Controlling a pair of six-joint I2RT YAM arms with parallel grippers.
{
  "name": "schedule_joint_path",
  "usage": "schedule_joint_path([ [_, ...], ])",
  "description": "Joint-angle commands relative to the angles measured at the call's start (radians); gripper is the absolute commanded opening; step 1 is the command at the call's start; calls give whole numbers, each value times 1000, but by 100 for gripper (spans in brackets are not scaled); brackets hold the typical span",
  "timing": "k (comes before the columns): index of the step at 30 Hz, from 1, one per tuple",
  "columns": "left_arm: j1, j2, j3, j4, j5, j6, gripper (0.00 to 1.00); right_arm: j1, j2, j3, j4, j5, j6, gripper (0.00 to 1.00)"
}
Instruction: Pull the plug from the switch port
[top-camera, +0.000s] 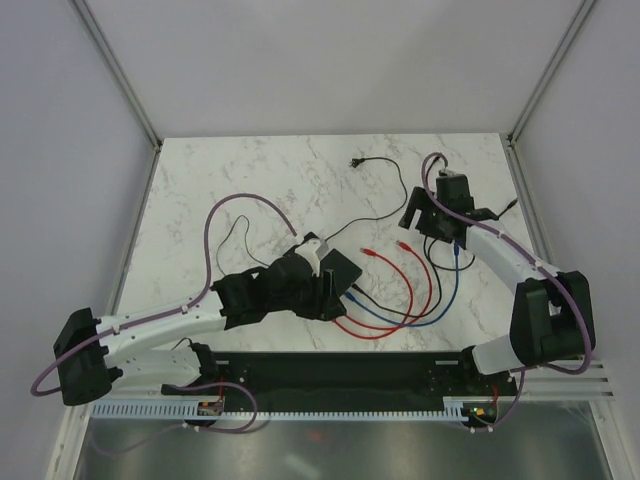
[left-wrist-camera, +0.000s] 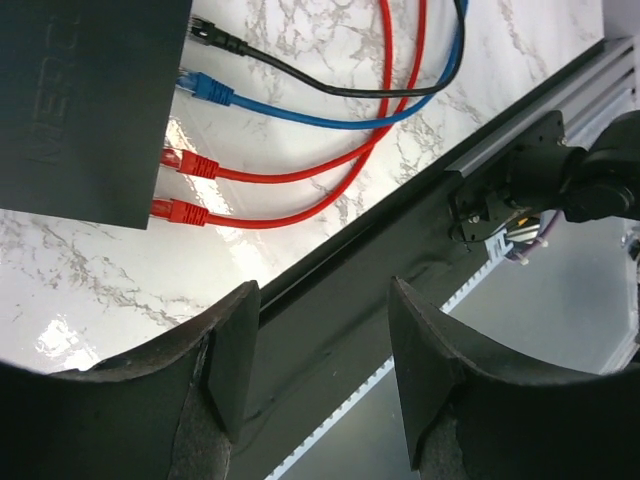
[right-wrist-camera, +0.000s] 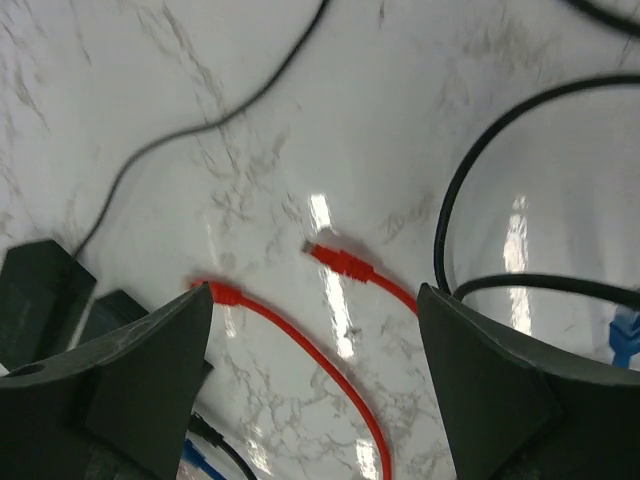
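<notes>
**Two end effectors, one switch, four seated plugs**

1. The switch (top-camera: 342, 268): flat, matte black, lying on the marble worktop (top-camera: 250, 170) near its middle, partly beneath my left wrist.
2. Four plugs sit in a row along one edge of the switch: black plug (left-wrist-camera: 205, 33), blue plug (left-wrist-camera: 205, 88), upper red plug (left-wrist-camera: 190, 162), lower red plug (left-wrist-camera: 178, 210).
3. Two loose ends lie bare on the worktop, apart from the switch: first loose red plug (right-wrist-camera: 340, 262), second loose red plug (right-wrist-camera: 218, 292).
4. My left end effector (left-wrist-camera: 322, 300): fingers apart, nothing between them, just beside the switch.
5. My right end effector (right-wrist-camera: 315, 300): fingers spread wide, empty, above both loose red plugs.
</notes>
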Motion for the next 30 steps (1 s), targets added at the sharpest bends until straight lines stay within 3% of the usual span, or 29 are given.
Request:
schedule_joint_path([
  [1, 3, 23, 59, -2, -76, -10, 62, 10, -62, -167, 68, -193, -37, 90],
  [5, 4, 58, 72, -4, -124, 5, 63, 66, -235, -317, 154, -303, -45, 85],
  [12, 20, 204, 109, -22, -175, 35, 58, 108, -329, -490, 336, -549, -25, 76],
  [19, 90, 276, 98, -20, -179, 21, 52, 151, -219, -538, 504, -660, 6, 69],
  [23, 122, 295, 99, -17, -173, 45, 52, 183, -140, -538, 562, -674, 18, 65],
  [25, 139, 307, 102, -11, -159, 54, 52, 197, -103, -539, 588, -671, 27, 58],
  [30, 184, 347, 90, 47, -110, 74, 50, 206, -59, -553, 654, -674, 47, 56],
])
